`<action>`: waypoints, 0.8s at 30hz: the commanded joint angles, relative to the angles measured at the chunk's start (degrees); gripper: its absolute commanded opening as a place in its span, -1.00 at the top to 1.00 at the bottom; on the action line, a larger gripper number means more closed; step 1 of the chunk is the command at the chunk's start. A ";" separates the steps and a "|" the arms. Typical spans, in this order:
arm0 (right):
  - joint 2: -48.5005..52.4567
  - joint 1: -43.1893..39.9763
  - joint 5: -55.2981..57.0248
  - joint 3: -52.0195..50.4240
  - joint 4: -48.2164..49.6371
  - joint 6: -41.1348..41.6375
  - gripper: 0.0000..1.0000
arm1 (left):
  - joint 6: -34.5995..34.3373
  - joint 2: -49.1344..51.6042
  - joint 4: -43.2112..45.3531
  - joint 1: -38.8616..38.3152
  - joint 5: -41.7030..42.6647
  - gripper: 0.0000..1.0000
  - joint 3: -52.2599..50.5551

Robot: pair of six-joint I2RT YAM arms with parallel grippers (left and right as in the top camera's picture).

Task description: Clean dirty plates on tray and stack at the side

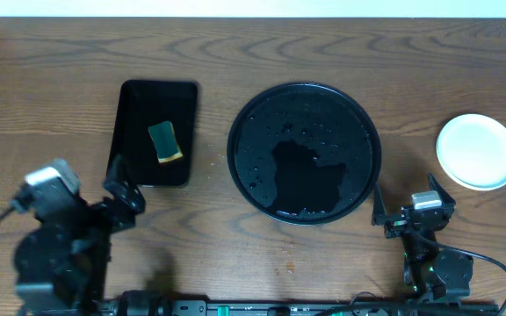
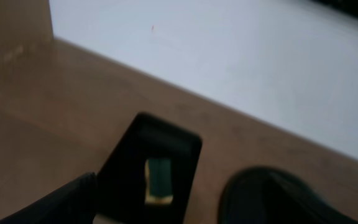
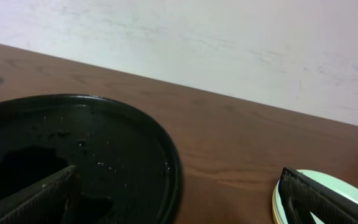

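The round black tray (image 1: 304, 105) lies mid-table, wet with droplets, and carries no plates; the right wrist view shows its rim (image 3: 174, 168). The plates (image 1: 477, 151) sit as one pale stack on the table at the right, also seen low in the right wrist view (image 3: 335, 179) with a yellowish edge underneath. My right gripper (image 1: 411, 204) rests open near the front edge, between tray and stack, and its fingers (image 3: 36, 199) hold nothing. My left gripper (image 1: 123, 186) stands open at the front left. Both of its fingers (image 2: 61, 202) show in the left wrist view.
A rectangular black tray (image 1: 155, 132) lies left of the round one, with a green and yellow sponge (image 1: 165, 142) on it; both also appear in the left wrist view, the sponge (image 2: 158, 180) in its middle. A white wall runs along the table's far edge.
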 commanded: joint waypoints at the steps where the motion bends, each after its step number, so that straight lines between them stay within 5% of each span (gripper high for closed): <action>1: -0.39 0.74 0.50 -0.07 -0.28 -0.79 -0.99 | -1.86 -5.66 1.31 -0.13 -0.15 -0.69 -8.20; 5: -0.39 0.74 0.50 -0.07 -0.28 -0.79 -0.99 | -5.53 -11.50 11.04 -0.24 -0.04 -0.68 -19.02; 15: -0.39 0.74 0.50 -0.07 -0.28 -0.81 -0.98 | -7.41 -24.30 52.17 -4.22 -0.07 -0.68 -44.96; 24: -0.39 0.74 0.50 -0.07 -0.28 -0.79 -0.98 | -6.45 -27.28 50.62 -4.20 -0.11 -0.68 -52.63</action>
